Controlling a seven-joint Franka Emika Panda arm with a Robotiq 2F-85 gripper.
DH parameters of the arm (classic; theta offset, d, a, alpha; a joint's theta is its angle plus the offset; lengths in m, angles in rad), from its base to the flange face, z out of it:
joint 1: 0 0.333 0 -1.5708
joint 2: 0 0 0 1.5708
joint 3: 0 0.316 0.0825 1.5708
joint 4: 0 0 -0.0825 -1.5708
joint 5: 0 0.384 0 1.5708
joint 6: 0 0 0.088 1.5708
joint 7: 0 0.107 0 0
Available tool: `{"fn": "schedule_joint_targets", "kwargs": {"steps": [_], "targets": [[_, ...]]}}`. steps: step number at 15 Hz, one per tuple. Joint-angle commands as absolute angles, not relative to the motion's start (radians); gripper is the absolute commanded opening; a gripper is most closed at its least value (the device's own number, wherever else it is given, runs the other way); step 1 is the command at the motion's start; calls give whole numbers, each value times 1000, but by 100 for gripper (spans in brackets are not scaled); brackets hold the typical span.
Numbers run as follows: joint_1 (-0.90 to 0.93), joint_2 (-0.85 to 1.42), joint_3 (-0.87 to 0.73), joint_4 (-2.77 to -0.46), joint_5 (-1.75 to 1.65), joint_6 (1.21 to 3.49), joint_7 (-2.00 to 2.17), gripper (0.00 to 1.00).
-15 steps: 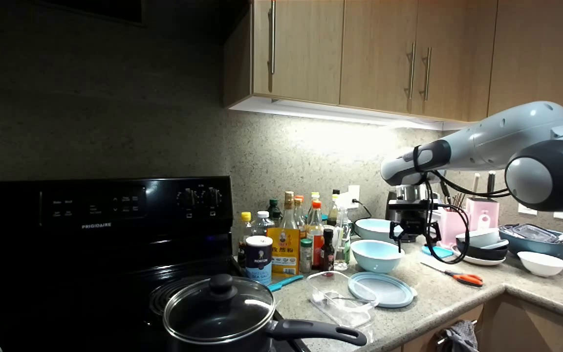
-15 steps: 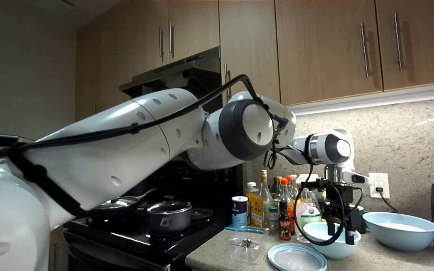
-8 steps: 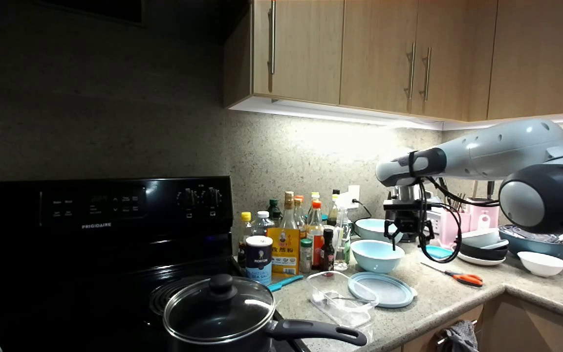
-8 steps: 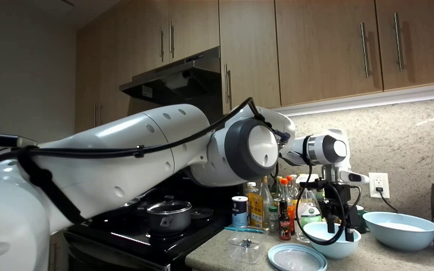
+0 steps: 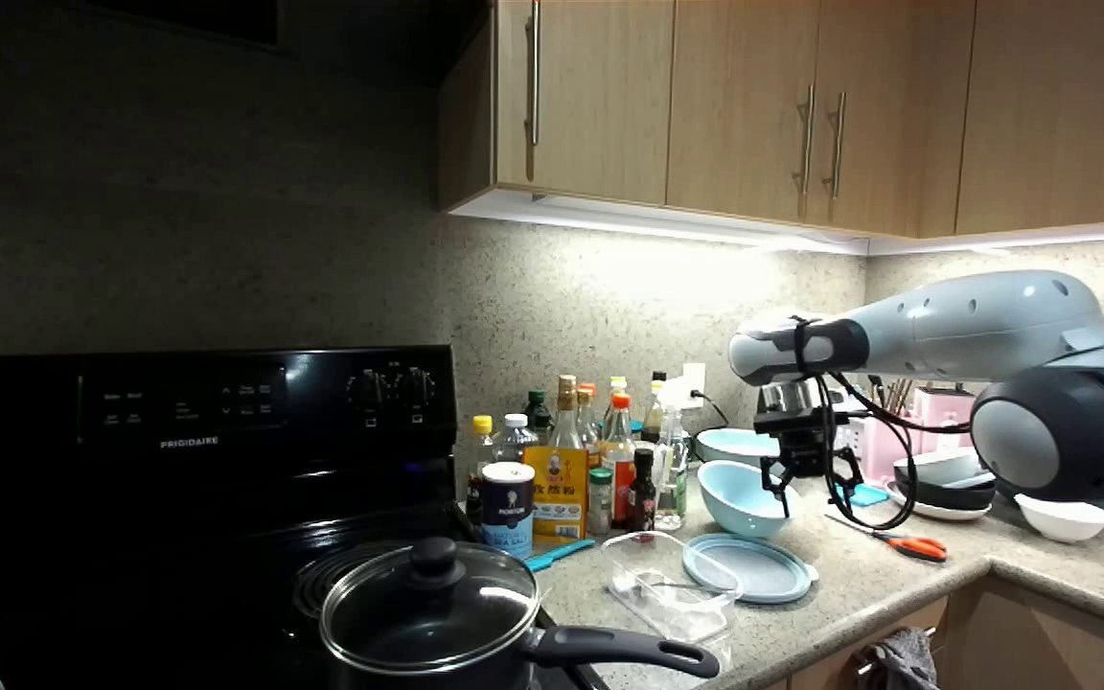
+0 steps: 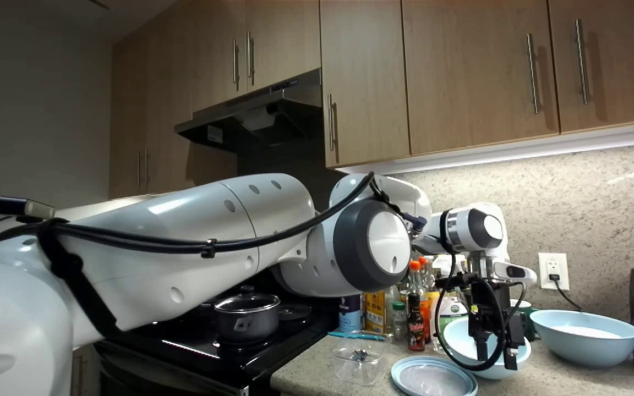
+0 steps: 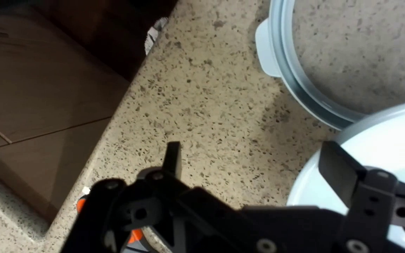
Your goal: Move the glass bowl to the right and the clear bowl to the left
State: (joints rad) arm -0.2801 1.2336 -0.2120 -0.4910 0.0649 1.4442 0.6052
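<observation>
Hanging at 1 o'clock from the middle of an exterior view, wooden cabinets [image 5: 744,105] fill the upper part. From that same middle, I have the speckled tabletop [image 5: 849,589] at 4 o'clock and the black stove [image 5: 197,460] at 8 o'clock. My arm [image 5: 974,321] extends at 3 o'clock. A lidded pot [image 5: 432,613] stands on the stove at 7 o'clock.

A broad pale-blue bowl [image 5: 729,448] rests upright on the tabletop, at 12 o'clock from the smaller, aqua-blue glass bowl [image 5: 739,503]. In both exterior views I see this glass bowl tilted on the tabletop, its rim high toward 10 o'clock and low toward 4 o'clock. A round lid [image 5: 748,568] lies flat at 6 o'clock, just beside it.

My end effector [image 7: 252,156] stands wide, speckled tabletop showing between its fingers in the wrist view. One finger, between 3 and 4 o'clock there, is over the glass bowl's low edge; I cannot tell for sure whether it touches. In an exterior view, from the glass bowl, a clear container [image 5: 696,623] lies at 7 o'clock and orange-handled scissors [image 5: 918,547] lie between 3 and 4 o'clock.
</observation>
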Motion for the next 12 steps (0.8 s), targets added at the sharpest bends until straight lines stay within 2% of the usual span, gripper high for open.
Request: {"fn": "schedule_joint_targets", "kwargs": {"steps": [1, 3, 4, 12], "targets": [[-284, 1298, -201, -376, 16, 1371, 591, 100], [-285, 1313, -194, -334, 11, 1374, 602, 100], [-271, 1261, -212, -423, 30, 1432, 596, 100], [-281, 1249, -173, -367, 4, 1591, 522, 100]]}}
